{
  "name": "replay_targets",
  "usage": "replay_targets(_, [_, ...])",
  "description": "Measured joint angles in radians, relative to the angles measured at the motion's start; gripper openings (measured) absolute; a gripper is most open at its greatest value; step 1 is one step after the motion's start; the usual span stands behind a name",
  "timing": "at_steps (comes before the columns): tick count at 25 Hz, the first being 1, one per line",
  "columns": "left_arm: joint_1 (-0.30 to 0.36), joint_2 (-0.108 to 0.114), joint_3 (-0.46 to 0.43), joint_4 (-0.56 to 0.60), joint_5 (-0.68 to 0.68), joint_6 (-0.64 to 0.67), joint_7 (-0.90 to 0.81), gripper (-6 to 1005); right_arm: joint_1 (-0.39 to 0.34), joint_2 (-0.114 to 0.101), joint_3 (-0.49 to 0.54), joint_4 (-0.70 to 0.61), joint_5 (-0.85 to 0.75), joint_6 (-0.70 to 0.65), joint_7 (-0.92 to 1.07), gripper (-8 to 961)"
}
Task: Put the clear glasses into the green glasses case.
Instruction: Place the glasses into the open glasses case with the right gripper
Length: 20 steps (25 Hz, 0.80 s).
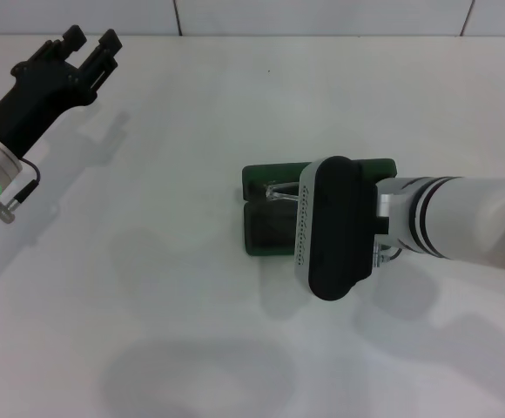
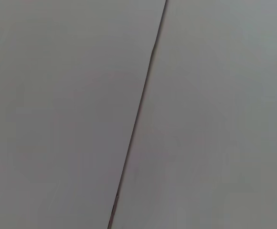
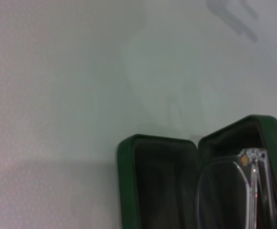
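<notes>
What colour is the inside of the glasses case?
Dark grey-black inside the green glasses case, seen best in the right wrist view.

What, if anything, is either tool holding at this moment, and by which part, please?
It cannot be told for the right tool: it hides its own fingers above the green glasses case, where the clear glasses are. The left tool holds nothing.

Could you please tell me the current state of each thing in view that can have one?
green glasses case: open, lying on the white table.
clear glasses: inside one half of the open case; whether the right end effector holds them cannot be told.
left end effector: open, empty, raised at the table's far left.
right end effector: over the case; its wrist hides it.
</notes>
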Motion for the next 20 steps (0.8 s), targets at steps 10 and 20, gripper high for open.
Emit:
replay_targets(10, [0.0, 0.0, 0.0, 0.001, 0.0, 0.0, 0.0, 599, 0.003, 0.0, 0.003, -0.004, 0.0, -0.016, 0.001, 7])
replay_targets(20, [0.0, 0.0, 0.0, -0.001, 0.011, 0.003, 0.0, 599, -0.003, 0.0, 0.027, -0.063, 0.004, -0.105, 0.006, 219])
